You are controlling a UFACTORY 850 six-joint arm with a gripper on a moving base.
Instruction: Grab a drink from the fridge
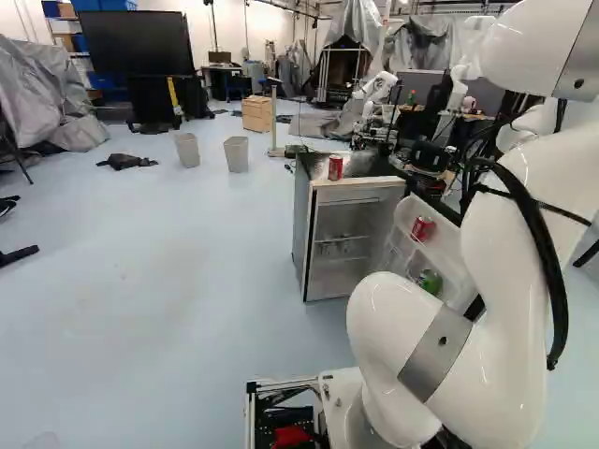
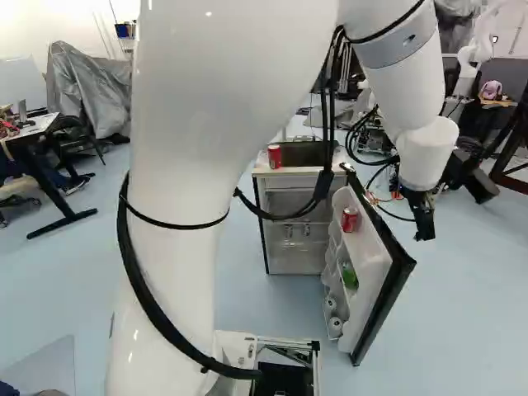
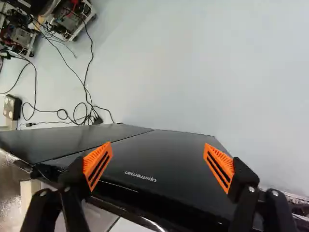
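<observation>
My gripper hangs just outside the open fridge door in the right base view. In the wrist view the gripper is open, nothing held, with the door's black outer face beneath and between its spread fingers. The small fridge shows its inside shelves. Its door stands wide, with a red can on the upper door rack and a green can or bottle lower down. Another red can stands upright on the fridge top.
Beyond the door, cables and small wheeled devices lie on the floor. Another robot stands behind the fridge. Two grey bins and a wooden box are farther back. A desk is at the left of the right base view.
</observation>
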